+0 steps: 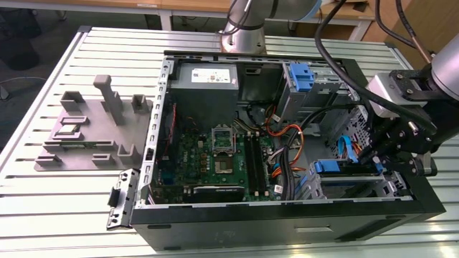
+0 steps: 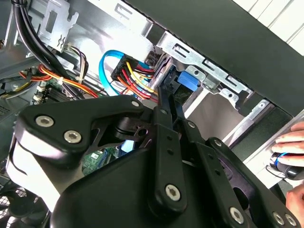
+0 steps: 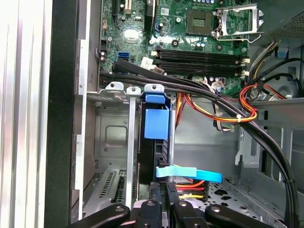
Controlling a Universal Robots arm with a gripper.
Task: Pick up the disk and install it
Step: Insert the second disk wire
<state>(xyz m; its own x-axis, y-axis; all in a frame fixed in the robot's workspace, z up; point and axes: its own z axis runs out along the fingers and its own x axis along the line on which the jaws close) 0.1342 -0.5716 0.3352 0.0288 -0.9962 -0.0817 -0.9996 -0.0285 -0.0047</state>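
claw (image 1: 380, 161): lower right of exterior view, inside the open computer case (image 1: 287, 220); fingers closed, at the end of the disk
disk (image 3: 156, 126): standing on edge in the metal drive cage (image 3: 114, 142), centre of first wrist view

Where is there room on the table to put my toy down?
Bare table slats lie on the exterior view's left, in front of the grey fixture block and beside the computer case. Inside the case it is crowded: motherboard, cables, drive cage and gripper.
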